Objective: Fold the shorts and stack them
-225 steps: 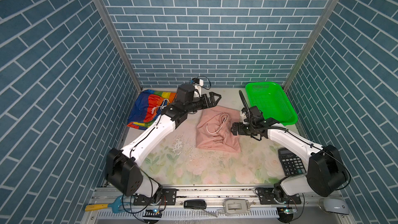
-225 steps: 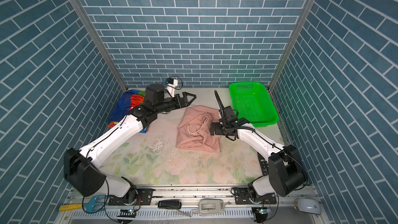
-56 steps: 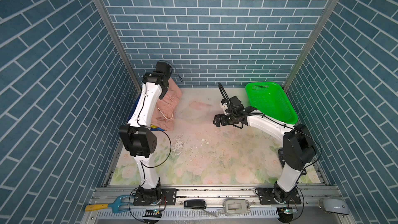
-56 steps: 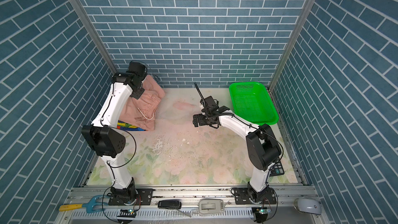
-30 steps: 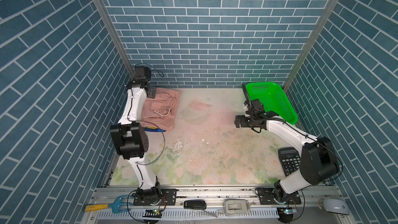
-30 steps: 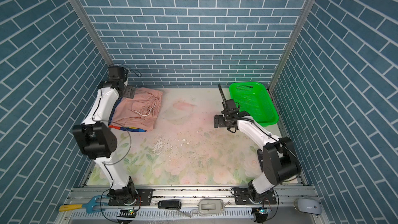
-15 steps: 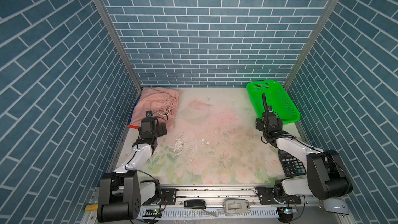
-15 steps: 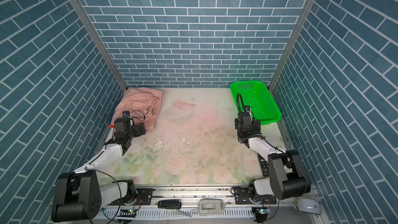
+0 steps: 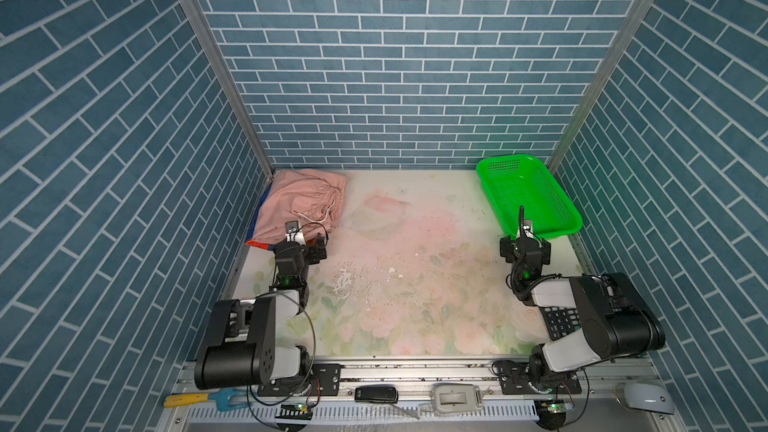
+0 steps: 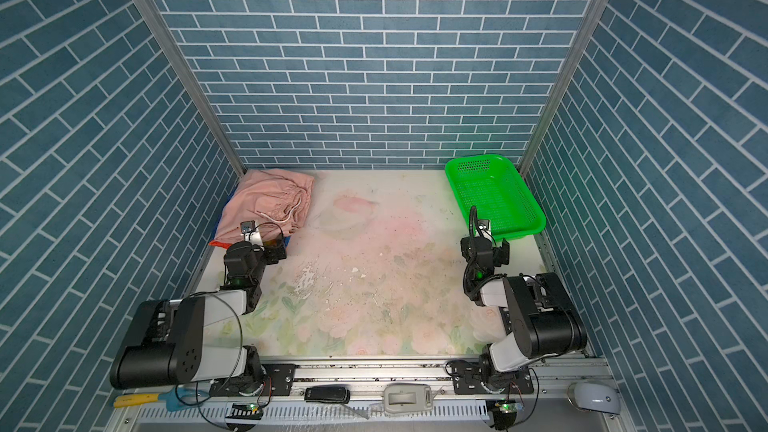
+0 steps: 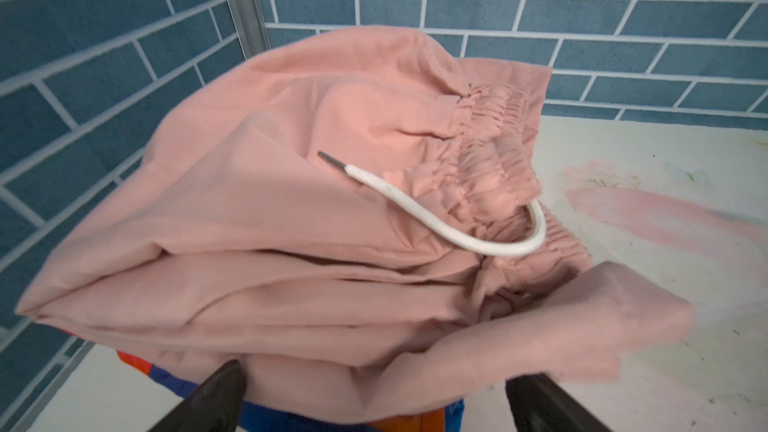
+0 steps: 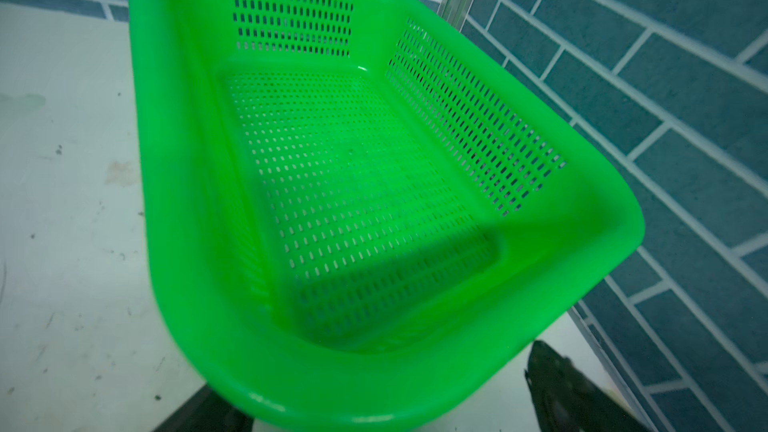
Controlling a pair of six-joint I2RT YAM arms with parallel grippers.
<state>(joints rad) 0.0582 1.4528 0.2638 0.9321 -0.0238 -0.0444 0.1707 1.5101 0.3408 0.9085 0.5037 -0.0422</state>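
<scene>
White links (image 9: 282, 299), black joints (image 9: 232, 351), thin black cables (image 9: 521, 218)

Blue brick-patterned walls (image 9: 395, 56) close the cell on three sides, meeting at two slanting metal corner posts (image 9: 216, 64). The bench (image 9: 415, 292) has a pale floral cover, worn, scuffed and speckled with flakes near the middle. A metal rail (image 9: 415, 371) runs along its near edge. The light is soft and even.

The shorts (image 9: 299, 201) lie stacked in the desk's (image 9: 415, 284) far left corner; the basket (image 9: 528, 197) sits far right, the calculator (image 9: 559, 322) near right.
</scene>
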